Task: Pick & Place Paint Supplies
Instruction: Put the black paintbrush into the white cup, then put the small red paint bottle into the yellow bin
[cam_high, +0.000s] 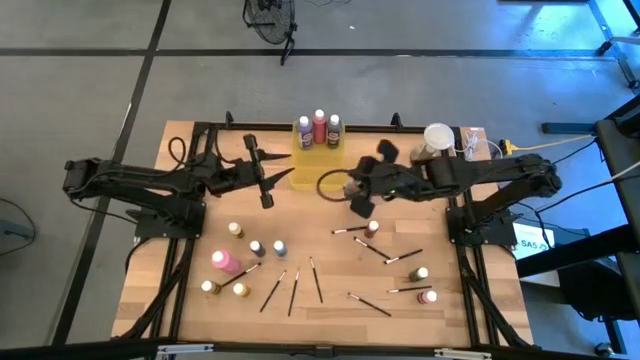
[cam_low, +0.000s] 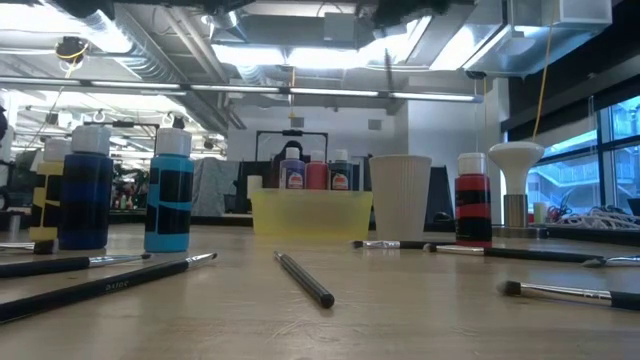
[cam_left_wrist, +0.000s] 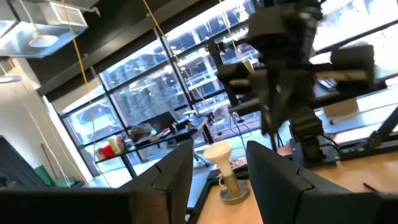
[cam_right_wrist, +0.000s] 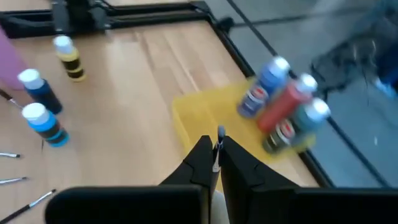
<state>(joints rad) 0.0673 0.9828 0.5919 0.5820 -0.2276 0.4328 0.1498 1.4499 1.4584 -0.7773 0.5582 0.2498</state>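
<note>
Right hand (cam_right_wrist: 216, 163) pinches one brush (cam_right_wrist: 219, 144); tray (cam_right_wrist: 199, 112) holds seemingly three bottles (cam_right_wrist: 287, 112).

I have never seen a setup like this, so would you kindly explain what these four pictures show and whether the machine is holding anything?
Two dark robot arms work at a wooden table. One camera looks straight down, one sits at table height, and one rides on each wrist.

Small paint bottles and thin brushes lie scattered on the table. Three bottles already stand in the yellow tray at the back; a pale cup stands beside it.

The right gripper, seen from its own wrist camera, hangs near the tray, closed on a thin brush. The left gripper is raised above the table with its fingers apart, holding nothing.
</note>
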